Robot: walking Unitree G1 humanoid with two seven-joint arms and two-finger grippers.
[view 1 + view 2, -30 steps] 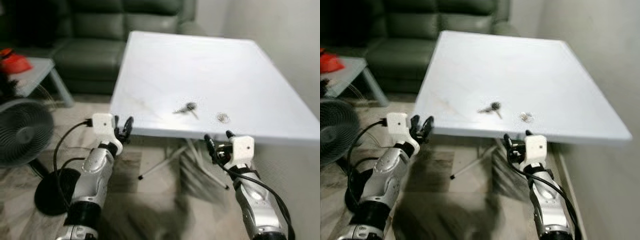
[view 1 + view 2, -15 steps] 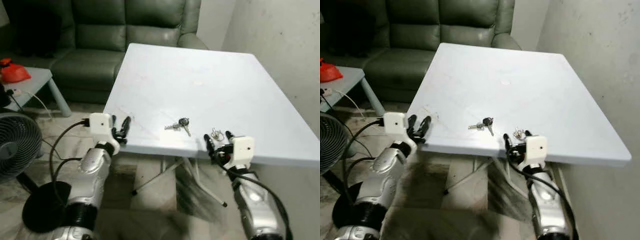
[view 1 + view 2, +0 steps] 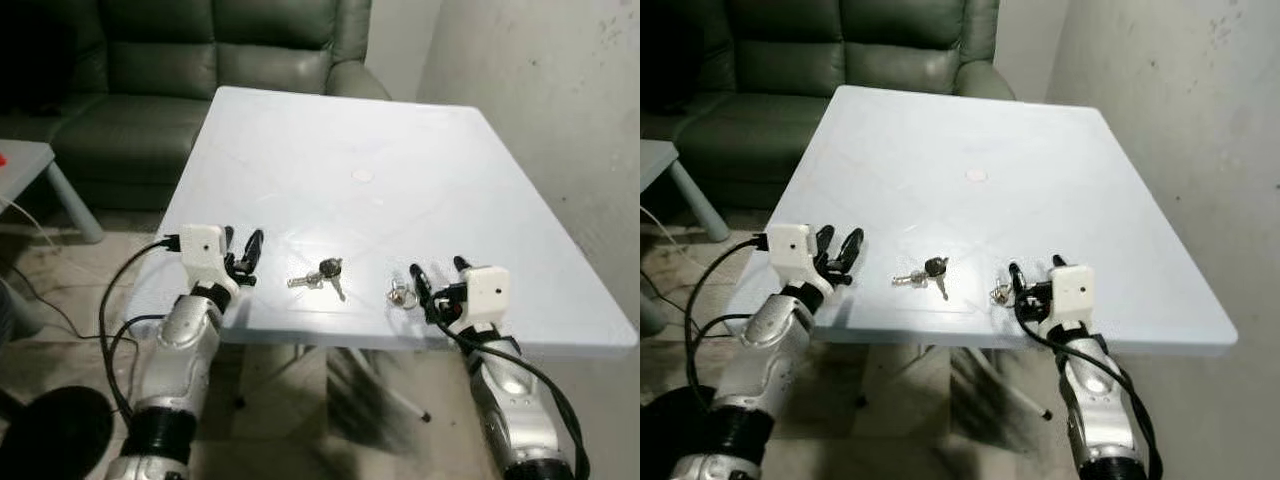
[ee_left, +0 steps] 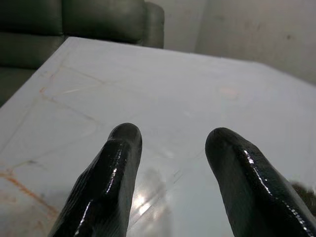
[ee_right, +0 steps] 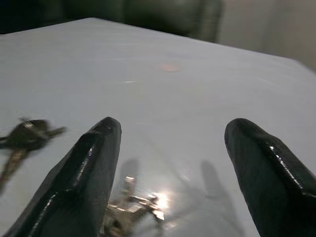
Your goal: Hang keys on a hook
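Note:
A bunch of keys (image 3: 320, 274) with a black head lies flat on the white table (image 3: 400, 150), near its front edge. To their right lies a small silver metal piece (image 3: 402, 294) with a ring. My left gripper (image 3: 243, 238) is open over the table's front left part, left of the keys, holding nothing. My right gripper (image 3: 437, 267) is open just right of the silver piece, low over the tabletop. In the right wrist view the silver piece (image 5: 131, 207) sits between the spread fingers (image 5: 96, 153), and the keys (image 5: 24, 136) lie off to one side.
A dark green sofa (image 3: 200, 60) stands behind the table. A pale wall (image 3: 560, 110) runs along the right. A low grey side table (image 3: 20, 160) and a black fan base (image 3: 40, 430) stand on the floor at the left.
The camera has come closer and the whole scene has shifted. Both grippers, earlier in front of the table's edge, now reach over the tabletop. Keys and silver piece lie unmoved.

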